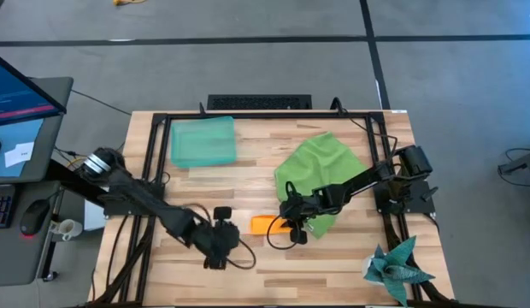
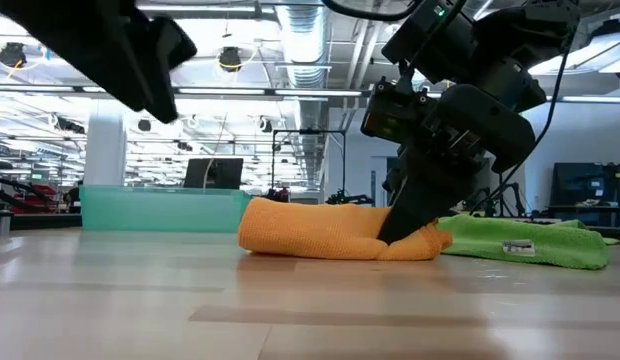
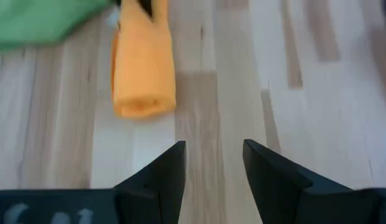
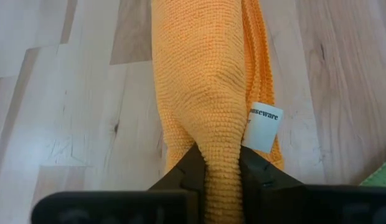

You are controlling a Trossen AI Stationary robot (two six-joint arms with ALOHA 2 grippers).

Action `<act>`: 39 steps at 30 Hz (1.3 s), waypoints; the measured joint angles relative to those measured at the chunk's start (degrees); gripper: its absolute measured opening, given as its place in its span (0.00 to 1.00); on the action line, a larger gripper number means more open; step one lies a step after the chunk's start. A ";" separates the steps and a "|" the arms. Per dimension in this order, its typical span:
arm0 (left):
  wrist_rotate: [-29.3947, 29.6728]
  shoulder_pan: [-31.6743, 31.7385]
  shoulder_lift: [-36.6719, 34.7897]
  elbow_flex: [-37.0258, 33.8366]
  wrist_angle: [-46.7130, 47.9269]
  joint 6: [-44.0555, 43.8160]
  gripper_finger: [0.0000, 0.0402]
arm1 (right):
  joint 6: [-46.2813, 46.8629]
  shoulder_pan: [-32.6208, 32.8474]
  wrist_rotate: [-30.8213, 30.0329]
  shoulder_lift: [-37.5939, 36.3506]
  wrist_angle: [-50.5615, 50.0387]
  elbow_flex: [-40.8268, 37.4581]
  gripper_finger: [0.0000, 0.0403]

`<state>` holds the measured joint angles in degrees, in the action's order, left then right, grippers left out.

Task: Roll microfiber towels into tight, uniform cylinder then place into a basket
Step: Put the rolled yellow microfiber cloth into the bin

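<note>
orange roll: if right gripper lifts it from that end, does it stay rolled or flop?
Likely sags: the orange towel is soft cloth, pinched at one end only by the right gripper. May partly unroll, since nothing binds it. Probably light; textured weave should resist slipping.

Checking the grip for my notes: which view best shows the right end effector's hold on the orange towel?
Right wrist view: the right end effector pinches the rolled orange towel up close. Low view shows the clamp sideways; high view shows only a sliver; left wrist view shows most of the roll, with the fingertips at the top edge.

Rolled towel (image 1: 267, 224) lies between both hands, basket (image 1: 203, 141) behind.
</note>
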<state>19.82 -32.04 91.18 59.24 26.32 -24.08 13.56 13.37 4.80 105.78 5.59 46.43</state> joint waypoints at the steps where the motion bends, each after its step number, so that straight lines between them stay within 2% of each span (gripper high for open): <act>1: 0.86 0.94 -1.15 -2.98 -5.75 1.28 0.38 | 0.00 0.00 0.00 0.00 0.21 -0.06 0.16; 4: 4.75 4.20 -3.43 -9.86 -21.28 4.21 0.38 | 0.00 -0.33 0.09 0.00 0.52 -0.17 0.16; 7: 4.18 7.62 -3.61 -12.83 -29.13 5.57 0.38 | 0.00 -0.44 0.52 0.00 0.53 -0.15 0.16; 18: -4.51 15.68 -0.17 -12.52 -31.35 2.17 0.42 | -0.02 -0.50 0.51 0.00 0.71 -0.19 0.16; 22: -9.75 17.12 2.68 -12.34 -32.58 -0.59 0.48 | -0.03 -0.50 0.47 0.01 1.03 -0.22 0.16; 29: -12.68 18.64 8.01 -12.02 -34.99 -1.11 0.60 | -0.07 -0.76 0.47 0.02 0.91 -0.21 0.16; 35: -19.60 19.73 11.31 -12.08 -37.40 -2.33 0.63 | -0.10 -0.76 0.40 0.02 1.08 -0.23 0.16; 39: -19.88 20.32 13.54 -11.99 -37.46 -4.72 0.64 | -0.09 -0.76 0.39 0.02 1.07 -0.23 0.16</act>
<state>-0.05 -11.71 104.71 47.25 -11.14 -28.80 13.47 12.60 5.19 105.80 6.66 46.19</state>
